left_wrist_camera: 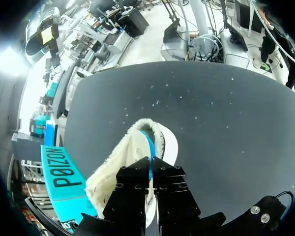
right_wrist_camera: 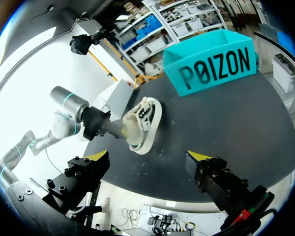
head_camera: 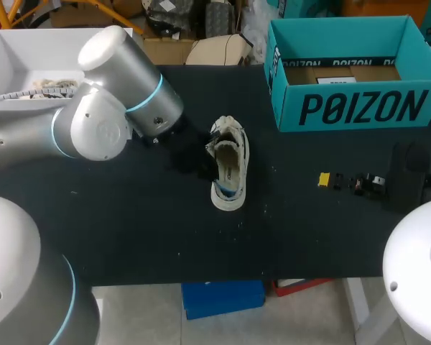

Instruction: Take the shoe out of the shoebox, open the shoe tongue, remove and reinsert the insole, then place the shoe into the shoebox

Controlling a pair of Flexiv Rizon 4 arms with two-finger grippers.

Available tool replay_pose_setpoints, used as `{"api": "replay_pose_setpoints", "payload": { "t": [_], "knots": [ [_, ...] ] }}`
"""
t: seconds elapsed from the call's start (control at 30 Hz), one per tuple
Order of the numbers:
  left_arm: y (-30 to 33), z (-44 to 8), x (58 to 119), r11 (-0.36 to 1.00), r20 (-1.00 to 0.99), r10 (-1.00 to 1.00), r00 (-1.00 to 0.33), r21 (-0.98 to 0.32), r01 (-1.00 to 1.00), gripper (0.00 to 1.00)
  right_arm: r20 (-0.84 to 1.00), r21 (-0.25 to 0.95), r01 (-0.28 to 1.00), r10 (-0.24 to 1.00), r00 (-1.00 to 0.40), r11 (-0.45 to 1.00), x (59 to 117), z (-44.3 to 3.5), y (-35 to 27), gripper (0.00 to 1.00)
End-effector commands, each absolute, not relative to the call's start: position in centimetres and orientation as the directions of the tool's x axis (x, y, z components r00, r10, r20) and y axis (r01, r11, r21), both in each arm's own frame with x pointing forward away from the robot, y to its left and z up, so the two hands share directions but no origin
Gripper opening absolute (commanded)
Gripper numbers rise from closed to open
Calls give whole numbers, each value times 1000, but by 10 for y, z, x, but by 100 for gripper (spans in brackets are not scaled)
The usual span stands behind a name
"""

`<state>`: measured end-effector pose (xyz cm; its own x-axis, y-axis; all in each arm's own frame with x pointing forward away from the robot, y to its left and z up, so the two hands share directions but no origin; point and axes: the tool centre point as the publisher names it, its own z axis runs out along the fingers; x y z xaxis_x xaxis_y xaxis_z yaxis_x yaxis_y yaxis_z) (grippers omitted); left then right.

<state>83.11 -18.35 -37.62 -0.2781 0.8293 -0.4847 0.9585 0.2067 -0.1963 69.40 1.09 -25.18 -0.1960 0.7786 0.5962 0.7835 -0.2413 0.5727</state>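
Head view: the left gripper (head_camera: pixel 192 153) is a dark blur beside the shoe (head_camera: pixel 228 164), which lies on the table (head_camera: pixel 129 215) outside the shoebox (head_camera: pixel 345 108). Left wrist view: the yellow tips are hidden, and the fingers (left_wrist_camera: pixel 132 191) stand nearly together, pinching a thin blue strip (left_wrist_camera: pixel 148 145) inside the shoe. Right wrist view: the right gripper (right_wrist_camera: pixel 147 156) hangs high over the table, well apart from the shoe, its fingers spread wide and holding nothing.

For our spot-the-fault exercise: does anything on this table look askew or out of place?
The cream fleece-lined shoe sits upright on the black table, outside the teal cardboard shoebox; the left gripper pinches a blue strip inside it.
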Motion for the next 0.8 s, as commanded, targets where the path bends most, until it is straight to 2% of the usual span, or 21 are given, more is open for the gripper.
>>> {"api": "replay_pose_setpoints", "payload": {
  "t": [0.03, 0.47, 0.5, 0.57, 0.67, 0.73, 0.77, 0.8],
  "knots": [
    [-193, -385, 833, 203, -473, 836, -277, -202, 958, 0, 600, 563, 792, 776, -195, -237, 695, -251, 9, 100],
    [-194, -387, 826, 188, -427, 861, -278, -240, 952, 0, 600, 563, 792, 776, -195, -237, 695, -251, 9, 100],
    [-192, -385, 823, 187, -416, 866, -278, -247, 951, 7, 600, 563, 792, 776, -195, -237, 695, -251, 9, 100],
    [-187, -379, 818, 185, -408, 868, -283, -263, 947, 31, 600, 563, 792, 776, -195, -237, 695, -251, 9, 100],
    [-180, -371, 813, 180, -399, 870, -288, -286, 941, 50, 600, 563, 792, 776, -195, -237, 695, -251, 9, 100],
    [-175, -364, 812, 181, -396, 871, -290, -291, 939, 71, 600, 563, 792, 776, -195, -237, 695, -251, 9, 100],
    [-173, -361, 813, 182, -394, 872, -291, -292, 939, 75, 600, 563, 792, 776, -195, -237, 695, -251, 9, 100],
    [-172, -358, 813, 183, -392, 872, -292, -292, 939, 74, 600, 563, 792, 776, -195, -237, 695, -251, 9, 100]
  ]
}}
